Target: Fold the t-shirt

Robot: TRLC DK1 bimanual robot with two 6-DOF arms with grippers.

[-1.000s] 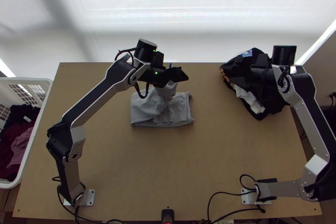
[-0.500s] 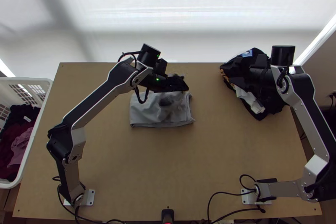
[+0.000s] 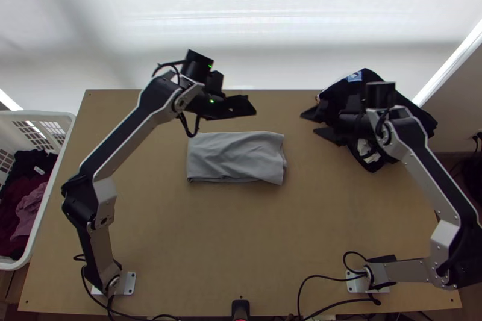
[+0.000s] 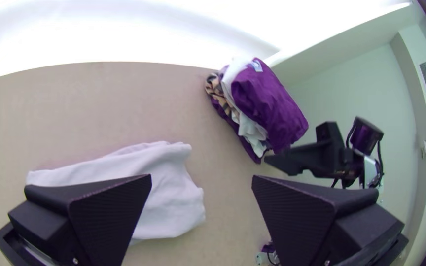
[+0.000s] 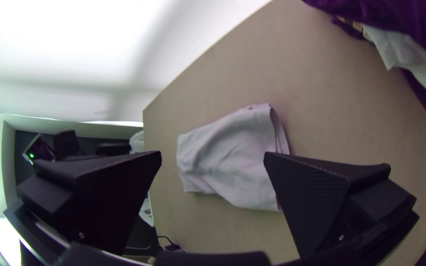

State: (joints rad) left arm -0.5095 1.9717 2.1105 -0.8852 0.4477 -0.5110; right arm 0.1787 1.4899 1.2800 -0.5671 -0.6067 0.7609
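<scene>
A light wooden worktop [image 3: 241,236] spreads beneath two jointed robot arms, silver-grey with black joints: the left arm [image 3: 118,147] rises from near the near left corner, the right arm [image 3: 435,167] from near the near right one. Just beside the left edge stands a white plastic laundry basket [image 3: 53,115] of dark, maroon and dusty-pink clothes [image 3: 25,191]. At the far right corner lies a bunched heap of dark clothes [image 3: 422,117], with a white cloth [image 3: 367,151] poking out on its near side (and a patterned bit too, in the left wrist view). The light grey cloth t-shirt [image 3: 235,157] lies folded into a flat, lightly creased oblong, about midway between the left and right edges and nearer the far edge than the near one; its layers show at the end towards the heap. The left hand [image 3: 249,108], two wide flat black fingers well apart with nothing between them, hangs over the strip between the t-shirt and the far edge. The right hand [image 3: 309,123], its matching fingers likewise apart and empty, points towards the t-shirt from beside the heap, on which a small blue patch [image 3: 355,76] shows.
</scene>
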